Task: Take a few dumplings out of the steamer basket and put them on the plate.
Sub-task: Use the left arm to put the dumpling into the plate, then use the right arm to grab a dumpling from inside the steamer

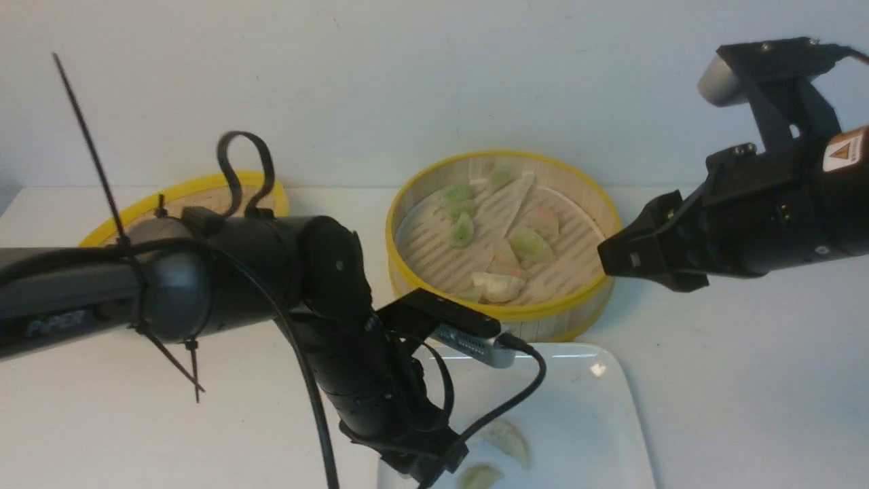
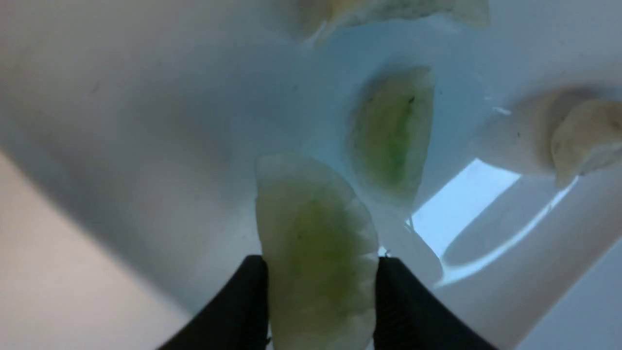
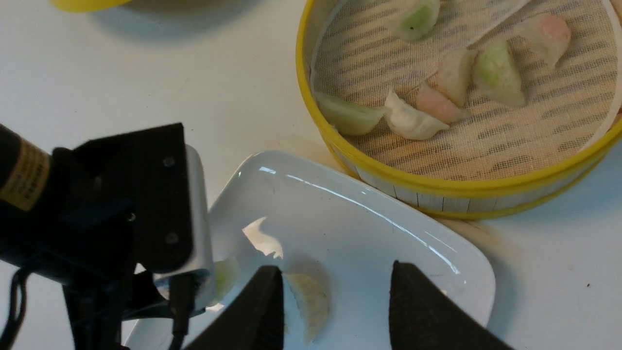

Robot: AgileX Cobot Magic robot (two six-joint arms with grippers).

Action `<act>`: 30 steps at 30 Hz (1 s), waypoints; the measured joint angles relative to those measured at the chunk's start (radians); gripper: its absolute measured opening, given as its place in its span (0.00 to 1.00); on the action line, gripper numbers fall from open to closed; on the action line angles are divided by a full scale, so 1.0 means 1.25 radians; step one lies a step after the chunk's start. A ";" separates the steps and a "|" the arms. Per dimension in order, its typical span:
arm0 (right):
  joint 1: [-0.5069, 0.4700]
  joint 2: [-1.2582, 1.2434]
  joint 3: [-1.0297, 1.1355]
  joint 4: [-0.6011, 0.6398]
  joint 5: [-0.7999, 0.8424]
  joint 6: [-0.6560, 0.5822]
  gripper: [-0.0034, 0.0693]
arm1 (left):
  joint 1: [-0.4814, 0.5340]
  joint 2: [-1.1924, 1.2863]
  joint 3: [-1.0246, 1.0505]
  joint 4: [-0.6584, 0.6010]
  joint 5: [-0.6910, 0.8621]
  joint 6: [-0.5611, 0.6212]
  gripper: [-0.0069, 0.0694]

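White table [image 1: 747,380] carries three items. Bamboo steamer basket [image 1: 543,327] stands upright at frame centre. Glossy white square plate [image 1: 590,421] sits at lower centre, just beside the basket wall. Yellow-rimmed woven lid [image 1: 197,197] lies flat at mid-left, apart from both.

**Front view.** You are looking at a plain, matte, off-white wall [image 1: 407,75] that fills the upper part of the field. It meets the white bench [image 1: 747,380] along a straight horizontal seam. The bench top is smooth and evenly lit, and the shadows on it are pale and soft-edged. At the far left, the bench edge gives way to a small grey patch [image 1: 5,193] that you cannot identify.

**Right wrist view.** The same bench top carries one tiny dark speck [image 3: 588,284].
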 joint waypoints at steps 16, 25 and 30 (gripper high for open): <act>0.000 0.000 0.000 -0.001 -0.002 0.000 0.44 | -0.011 0.015 -0.021 0.008 -0.051 0.046 0.65; 0.000 0.000 0.000 -0.002 -0.015 0.005 0.43 | -0.011 -0.052 -0.148 0.183 0.098 -0.059 0.40; -0.032 0.029 -0.051 -0.020 0.016 0.027 0.34 | -0.011 -0.170 -0.154 0.296 0.132 -0.146 0.11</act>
